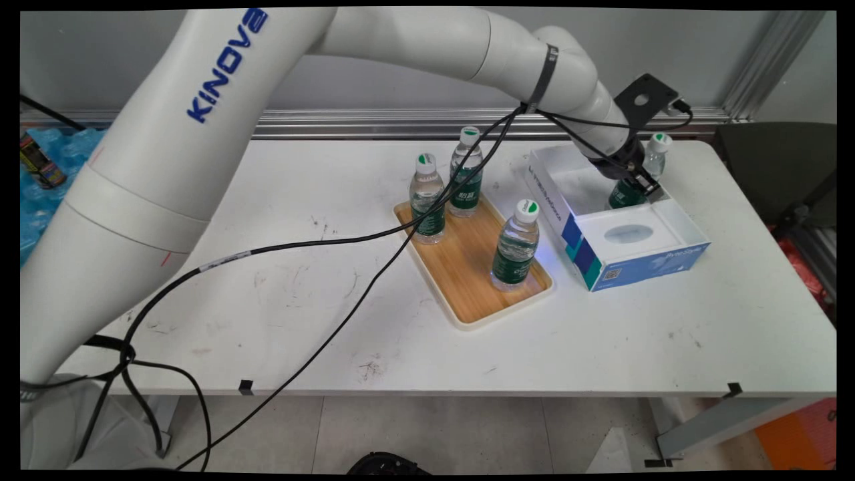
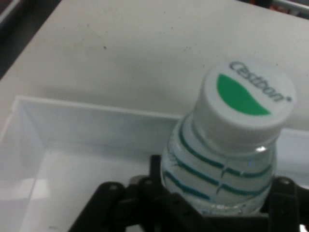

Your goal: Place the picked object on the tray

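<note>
My gripper (image 1: 634,179) is shut on a clear water bottle (image 1: 653,159) with a white and green cap and a green label. The bottle leans in the far open compartment of a white and blue box (image 1: 641,264) at the table's back right. In the hand view the bottle (image 2: 227,145) fills the space between the fingers of the gripper (image 2: 218,193), its cap toward the camera, with the box's white wall (image 2: 96,121) behind it. I cannot tell whether its base touches the box floor.
Left of the box lies a wooden tray (image 1: 467,280) bearing three upright bottles (image 1: 427,200), (image 1: 465,174), (image 1: 516,247). Black cables (image 1: 374,267) hang from the arm across the table's left half. A dark chair (image 1: 775,167) stands past the table's right end.
</note>
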You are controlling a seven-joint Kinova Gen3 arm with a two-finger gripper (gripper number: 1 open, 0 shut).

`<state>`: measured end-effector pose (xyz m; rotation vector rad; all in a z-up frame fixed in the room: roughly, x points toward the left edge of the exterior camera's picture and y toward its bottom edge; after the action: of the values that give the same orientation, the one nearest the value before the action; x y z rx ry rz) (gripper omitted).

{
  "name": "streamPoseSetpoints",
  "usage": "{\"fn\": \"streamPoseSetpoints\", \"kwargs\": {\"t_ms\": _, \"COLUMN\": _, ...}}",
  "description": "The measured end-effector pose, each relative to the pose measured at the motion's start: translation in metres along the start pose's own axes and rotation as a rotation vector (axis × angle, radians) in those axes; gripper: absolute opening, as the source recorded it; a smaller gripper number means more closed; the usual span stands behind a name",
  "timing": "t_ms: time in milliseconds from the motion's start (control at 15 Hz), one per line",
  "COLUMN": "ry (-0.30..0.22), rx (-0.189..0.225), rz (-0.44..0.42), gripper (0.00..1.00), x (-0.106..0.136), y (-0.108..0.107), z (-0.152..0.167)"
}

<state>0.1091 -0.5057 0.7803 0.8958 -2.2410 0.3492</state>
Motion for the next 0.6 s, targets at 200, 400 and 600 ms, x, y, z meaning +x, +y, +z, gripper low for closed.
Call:
{"fn": "streamPoseSetpoints", "kwargs": {"t_ms": 200, "ry": 0.009, "rx": -0.003, "rz": 0.013, "gripper": 0.00, "x": 0.006, "y": 0.001, "z": -0.002}}
{"fn": "streamPoseSetpoints", "kwargs": {"t_ms": 400, "ry": 0.021, "rx": 0.000, "rz": 0.031, "gripper": 0.00, "x": 0.014, "y": 0.003, "z": -0.014}}
{"fn": "streamPoseSetpoints", "kwargs": {"t_ms": 600, "ry": 0.036, "rx": 0.006, "rz": 0.045, "gripper": 0.00, "x": 0.025, "y": 0.006, "z": -0.032}}
